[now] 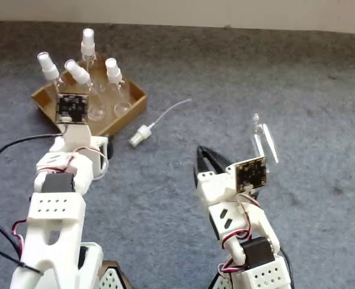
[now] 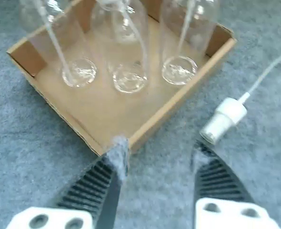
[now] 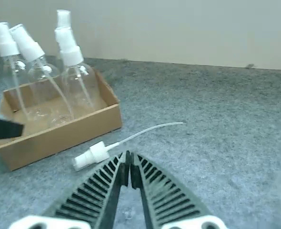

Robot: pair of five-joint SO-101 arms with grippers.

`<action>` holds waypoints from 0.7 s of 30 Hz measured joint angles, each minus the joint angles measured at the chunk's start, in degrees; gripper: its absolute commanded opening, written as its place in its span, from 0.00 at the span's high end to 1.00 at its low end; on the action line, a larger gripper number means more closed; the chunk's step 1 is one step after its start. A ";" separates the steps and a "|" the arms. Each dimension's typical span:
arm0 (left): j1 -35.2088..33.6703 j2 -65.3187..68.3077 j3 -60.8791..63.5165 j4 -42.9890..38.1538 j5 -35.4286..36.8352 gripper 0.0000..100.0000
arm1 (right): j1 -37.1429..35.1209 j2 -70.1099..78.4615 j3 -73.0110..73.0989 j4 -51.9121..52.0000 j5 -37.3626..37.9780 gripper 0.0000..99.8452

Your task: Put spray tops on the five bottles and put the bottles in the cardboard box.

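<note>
A wrist camera [image 1: 73, 108] hides part of the box [image 1: 135, 107]; the uncapped bottle [image 1: 266, 143], clear and faint, stands partly behind the right arm [image 1: 231, 198]. Grey carpet [image 1: 225, 90] meets a pale wall [image 1: 225, 12]. The spray top [image 1: 140, 135] lies flat beside the box, tube pointing away from it. The left gripper [image 2: 159, 148] gapes at the box corner; the right gripper [image 3: 129, 160] is clenched, empty.

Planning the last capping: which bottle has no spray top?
The clear bottle standing alone on the carpet, outside the cardboard box; the four bottles inside it all wear white tops.
</note>
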 measured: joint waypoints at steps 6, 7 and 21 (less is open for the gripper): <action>8.09 -6.51 0.44 7.56 0.00 0.99 | 14.68 0.00 0.00 0.09 0.00 0.99; 9.58 -7.03 0.44 8.62 0.00 0.99 | 16.44 0.00 0.00 0.09 0.00 0.99; 18.90 -8.09 7.30 12.40 0.00 0.99 | 27.16 3.60 -6.95 0.09 9.67 0.99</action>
